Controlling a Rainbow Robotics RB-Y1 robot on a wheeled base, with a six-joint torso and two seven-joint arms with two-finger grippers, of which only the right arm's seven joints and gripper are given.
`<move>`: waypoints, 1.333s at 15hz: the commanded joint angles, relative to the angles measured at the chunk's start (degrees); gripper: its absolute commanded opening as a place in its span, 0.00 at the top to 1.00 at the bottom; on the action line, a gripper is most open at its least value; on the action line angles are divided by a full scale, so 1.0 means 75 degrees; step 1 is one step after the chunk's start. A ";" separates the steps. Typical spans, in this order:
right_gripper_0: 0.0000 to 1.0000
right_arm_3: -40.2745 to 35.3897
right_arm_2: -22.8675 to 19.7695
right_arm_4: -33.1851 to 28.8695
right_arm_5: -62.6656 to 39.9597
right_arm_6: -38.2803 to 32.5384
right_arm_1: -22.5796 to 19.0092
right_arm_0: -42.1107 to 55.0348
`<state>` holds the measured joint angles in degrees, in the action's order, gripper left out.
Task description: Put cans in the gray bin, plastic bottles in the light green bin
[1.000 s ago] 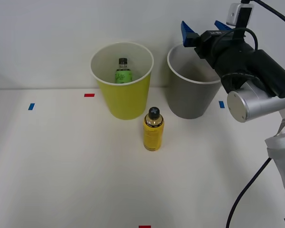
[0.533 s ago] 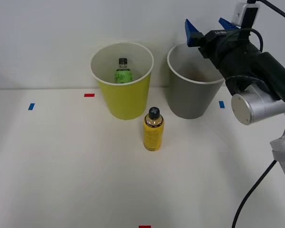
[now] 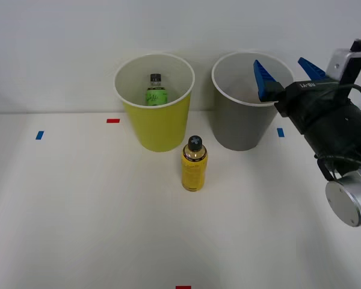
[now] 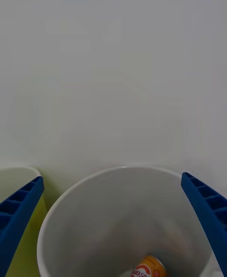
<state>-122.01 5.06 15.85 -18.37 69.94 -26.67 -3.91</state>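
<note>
The gray bin (image 3: pixel 240 123) stands at the back right, and an orange can (image 4: pixel 149 267) lies at the bottom of its pale inside (image 4: pixel 109 220). To its left is the light green bin (image 3: pixel 159 126), whose rim also shows in the wrist view (image 4: pixel 12 180). A green-labelled plastic bottle (image 3: pixel 156 91) stands inside the light green bin. A yellow bottle with a black cap (image 3: pixel 194 164) stands upright on the table in front of the two bins. My right gripper (image 3: pixel 280 62) (image 4: pixel 112 177) is open and holds nothing, near the gray bin's right rim.
Small red (image 3: pixel 113 120) and blue (image 3: pixel 40 135) tape marks lie on the white table (image 3: pixel 84 211). A pale wall rises just behind the bins. My arm's dark body (image 3: pixel 334 129) hangs over the table's right side.
My right arm has drawn back to the right at about the same height, still near the gray bin, its gripper still open. The bins and bottles have not moved.
</note>
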 commanded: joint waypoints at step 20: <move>0.00 -0.2165 0.0896 -0.2512 0.0129 -0.0373 0.0170 0.5771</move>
<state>-138.27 10.84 -2.22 -17.35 67.51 -25.88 37.87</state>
